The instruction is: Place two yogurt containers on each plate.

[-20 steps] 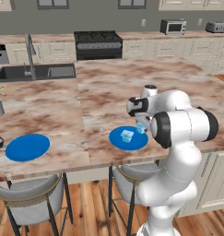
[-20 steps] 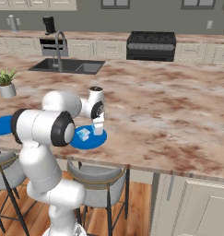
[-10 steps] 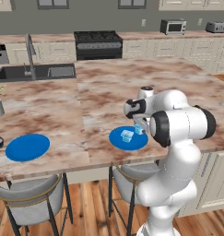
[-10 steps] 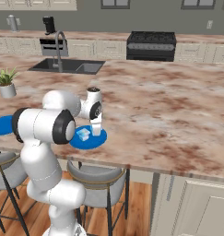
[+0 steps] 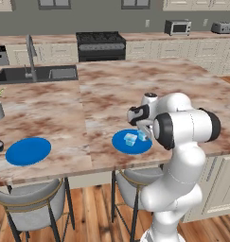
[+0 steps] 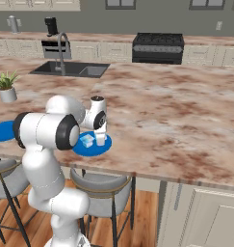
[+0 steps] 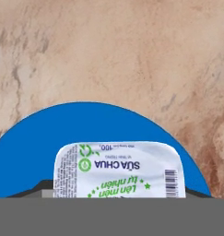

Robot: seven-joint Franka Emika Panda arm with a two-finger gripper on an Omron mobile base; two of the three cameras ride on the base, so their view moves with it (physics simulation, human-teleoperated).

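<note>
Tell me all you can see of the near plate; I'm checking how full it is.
The near plate is a flat, round, plain bright blue disc lying on the marble counter near its front edge, above a stool. One yogurt cup stands on it and a second is held just above it, pale blue and white; the gripper is closed around the one farther from the arm. Nothing else touches it.

L base cam behind arm, fwd/down over table (image 5: 102, 94), R base cam same from other side, both share nearer plate (image 5: 122, 144), hand cam close, straight down on plate.
</note>
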